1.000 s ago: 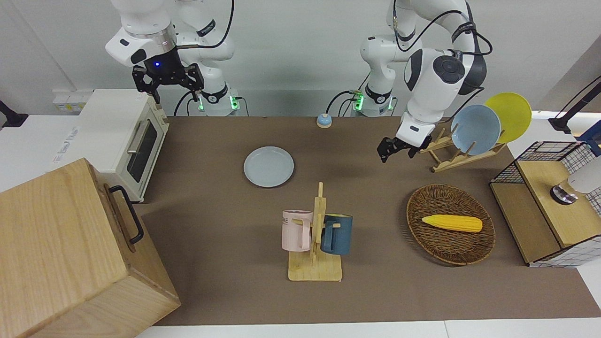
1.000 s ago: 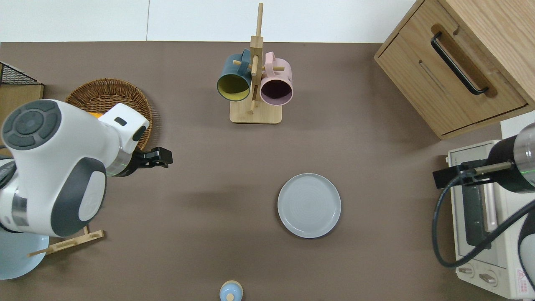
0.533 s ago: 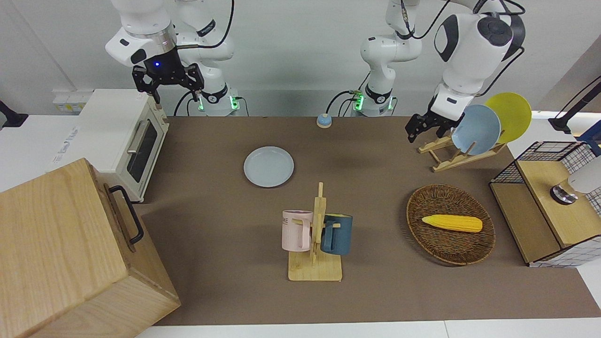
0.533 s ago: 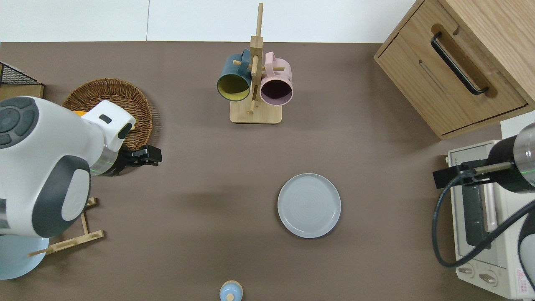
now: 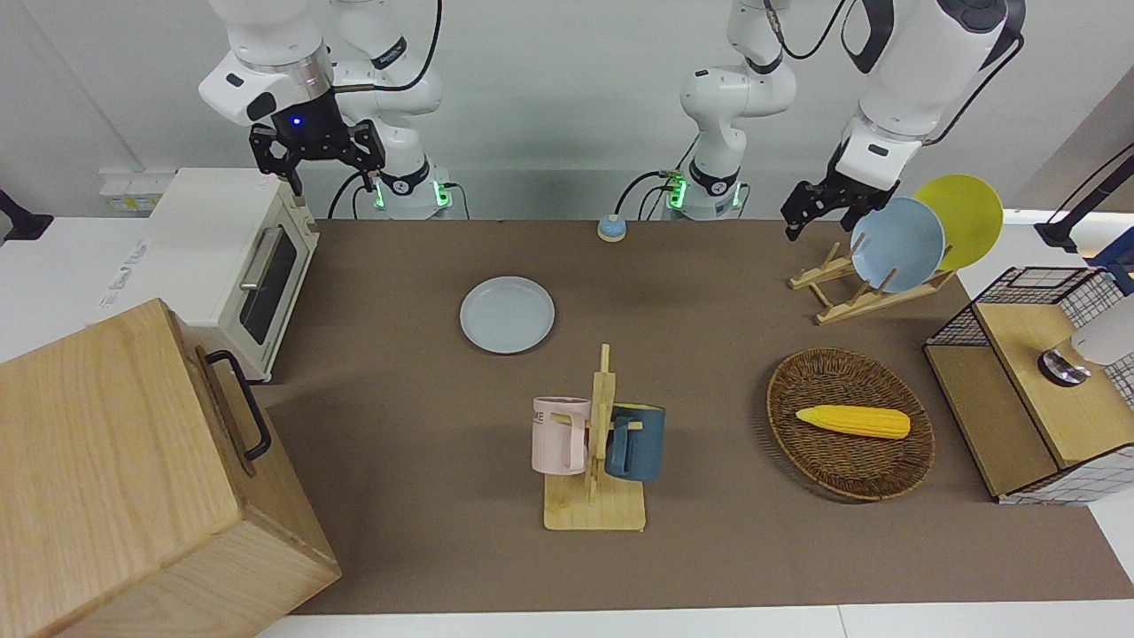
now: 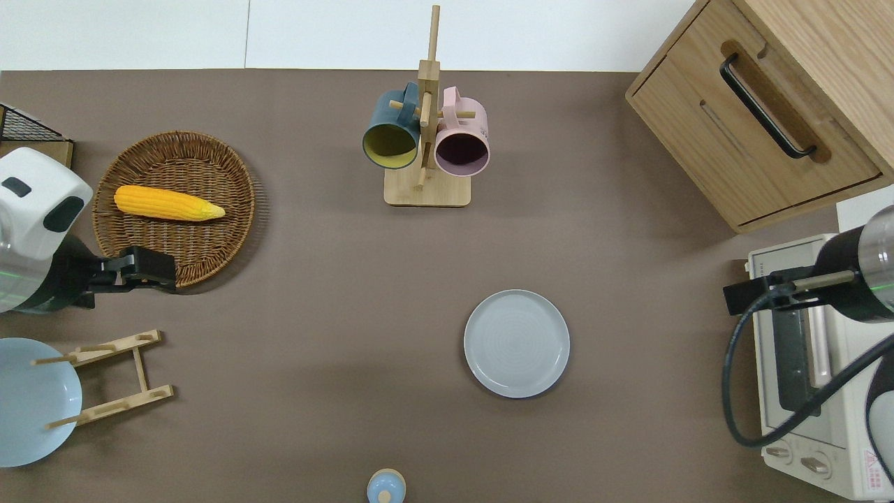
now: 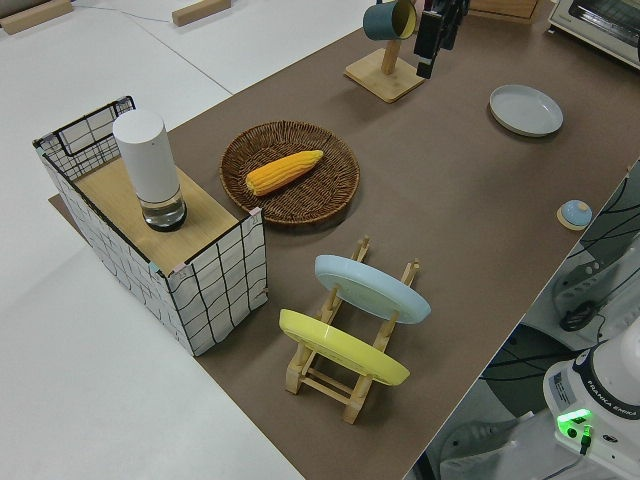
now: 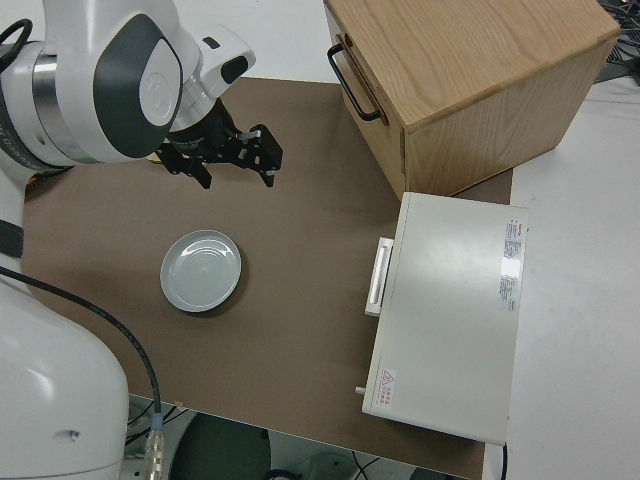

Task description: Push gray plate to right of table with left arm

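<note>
Spanning nearly the whole room, the table (image 6: 314, 279) carries the gray plate (image 6: 517, 344) flat near its middle, closer to the right arm's end, with the mug stand (image 6: 426, 133) at about eleven o'clock from it. Up in the air over the near rim of the wicker basket (image 6: 209, 230), the left gripper (image 6: 143, 267) has the plate at roughly four o'clock and well apart across bare tabletop; its fingers are wide apart. Over at its own end the right arm is parked.
</note>
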